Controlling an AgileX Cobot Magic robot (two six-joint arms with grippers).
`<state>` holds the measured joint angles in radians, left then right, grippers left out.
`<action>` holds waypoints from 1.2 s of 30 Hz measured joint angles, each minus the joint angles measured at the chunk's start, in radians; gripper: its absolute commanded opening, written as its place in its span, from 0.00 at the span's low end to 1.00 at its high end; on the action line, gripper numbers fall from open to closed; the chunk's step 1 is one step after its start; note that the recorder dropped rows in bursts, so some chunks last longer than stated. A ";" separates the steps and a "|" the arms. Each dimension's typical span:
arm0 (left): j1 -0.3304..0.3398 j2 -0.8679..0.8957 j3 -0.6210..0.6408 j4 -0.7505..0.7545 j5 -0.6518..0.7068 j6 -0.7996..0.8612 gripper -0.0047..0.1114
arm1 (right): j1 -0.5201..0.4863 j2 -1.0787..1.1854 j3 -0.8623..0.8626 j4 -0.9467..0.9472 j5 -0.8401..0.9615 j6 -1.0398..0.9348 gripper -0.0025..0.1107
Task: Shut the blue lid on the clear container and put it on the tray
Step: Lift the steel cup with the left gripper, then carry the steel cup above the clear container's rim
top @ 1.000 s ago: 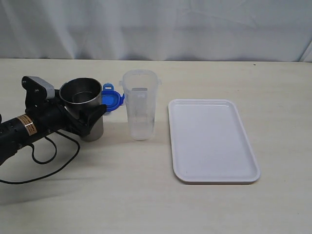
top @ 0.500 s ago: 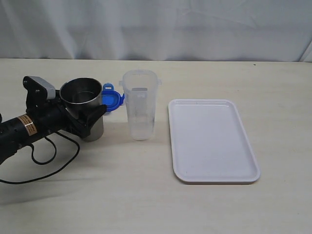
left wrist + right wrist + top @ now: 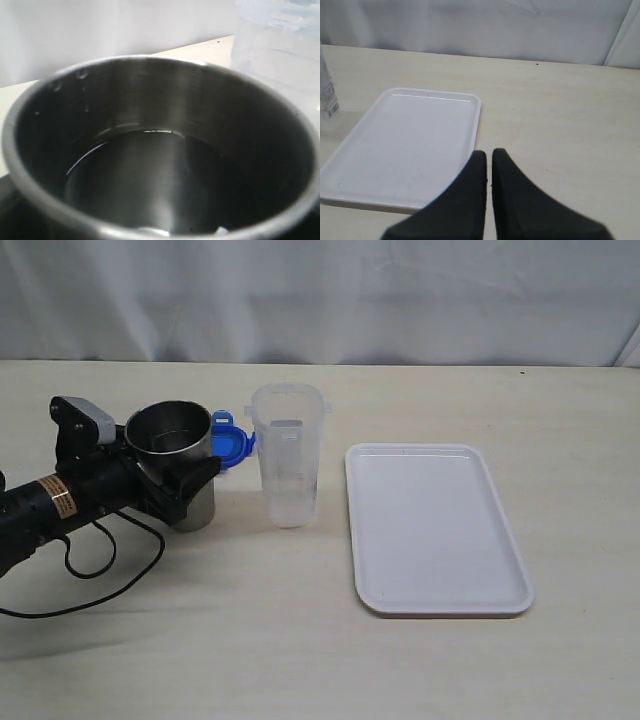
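L gripper (image 3: pixel 185 475): clamped wide on steel cup (image 3: pixel 168 432), I just nudged it fwd
R gripper (image 3: pixel 489 165): shut, empty
blue lid (image 3: pixel 232 447): past L tips, untouched

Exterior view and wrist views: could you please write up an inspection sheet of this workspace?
Surface: beige table, no spills seen.
Job's things: clear container upright, uncovered; blue lid off it, partly behind the steel cup; white tray bare.
Clutter: steel cup, upright.
Claws: left claw closed around steel cup; right claw shut, holding nothing, near the tray.
Cables: black cable looped under left arm.
Surroundings: white curtain.
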<state>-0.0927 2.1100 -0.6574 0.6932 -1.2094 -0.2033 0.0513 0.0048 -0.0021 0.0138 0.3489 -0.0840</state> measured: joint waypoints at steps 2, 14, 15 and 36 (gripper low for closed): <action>0.000 -0.009 0.000 0.000 0.017 -0.004 0.04 | 0.000 0.000 0.000 0.000 0.000 0.000 0.06; 0.000 -0.193 0.002 -0.023 0.079 -0.071 0.04 | 0.000 0.000 0.000 0.000 0.000 0.000 0.06; 0.000 -0.209 0.002 -0.023 0.079 -0.082 0.04 | 0.000 0.000 0.000 0.000 0.000 0.000 0.06; -0.138 -0.338 -0.305 0.056 0.581 -0.244 0.04 | 0.000 0.000 0.000 0.000 0.000 0.000 0.06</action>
<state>-0.2307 1.7723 -0.9620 0.7491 -0.6286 -0.4474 0.0513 0.0048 -0.0021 0.0138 0.3489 -0.0840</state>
